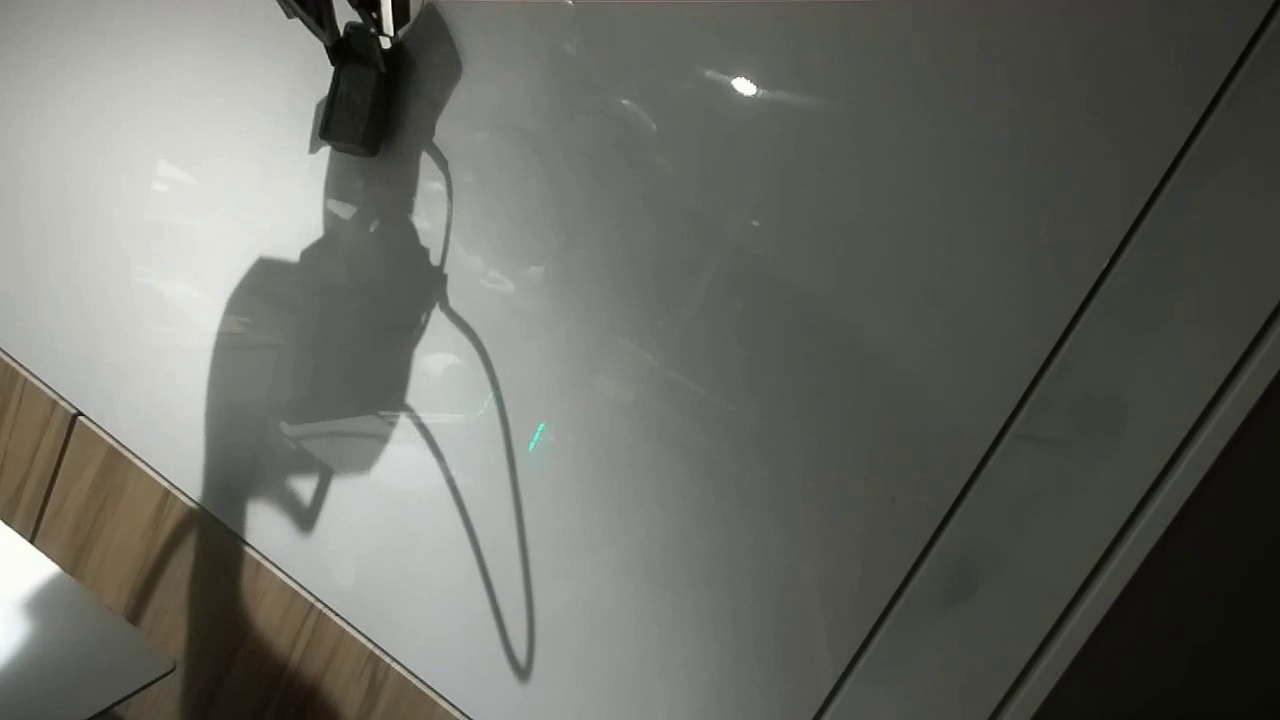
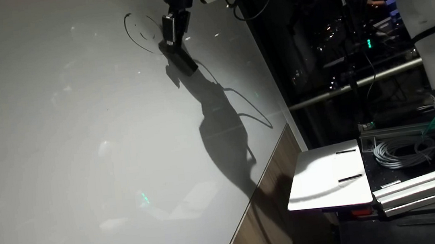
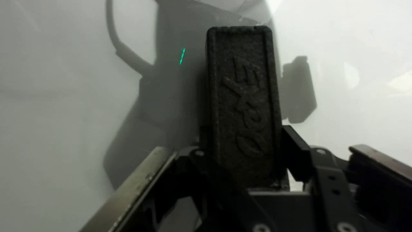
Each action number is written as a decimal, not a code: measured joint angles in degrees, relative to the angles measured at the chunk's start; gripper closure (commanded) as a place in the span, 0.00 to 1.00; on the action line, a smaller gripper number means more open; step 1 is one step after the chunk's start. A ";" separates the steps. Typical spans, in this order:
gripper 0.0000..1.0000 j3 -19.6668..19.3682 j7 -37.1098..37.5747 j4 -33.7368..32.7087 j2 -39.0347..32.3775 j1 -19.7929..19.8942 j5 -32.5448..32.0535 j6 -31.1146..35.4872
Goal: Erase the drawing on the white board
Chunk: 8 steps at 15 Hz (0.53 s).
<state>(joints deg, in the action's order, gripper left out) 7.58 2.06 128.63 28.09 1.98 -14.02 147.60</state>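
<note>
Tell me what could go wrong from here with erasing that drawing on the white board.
The eraser could twist or slip: the jaws hold it towards one end, and its far end juts past them.
Strokes might miss part of the drawing: its black curves lie beside the eraser in an exterior view.
The long shadow on the white board could make leftover marks hard to spot.

Brown wooden strip in both exterior views, grain clear, dark seam in an exterior view; heavy shadow falls over it. White worktop near the strip, part glaring, part shaded. Room beyond very dark, in an exterior view: scattered pinpoint lights, pale slanting rail, coiled cable lower down.
</note>
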 measured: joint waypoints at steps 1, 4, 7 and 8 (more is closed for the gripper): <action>0.70 -0.21 0.00 -1.08 -0.10 0.30 0.00 -1.06; 0.70 -0.61 0.00 -4.27 -0.27 0.98 0.00 -4.37; 0.70 -0.69 0.00 -7.02 -0.49 1.17 -0.05 -6.80; 0.70 -0.68 0.00 -7.86 -0.54 1.16 -0.07 -7.34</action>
<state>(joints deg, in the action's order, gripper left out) 6.90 2.07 120.77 27.55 3.14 -14.09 140.26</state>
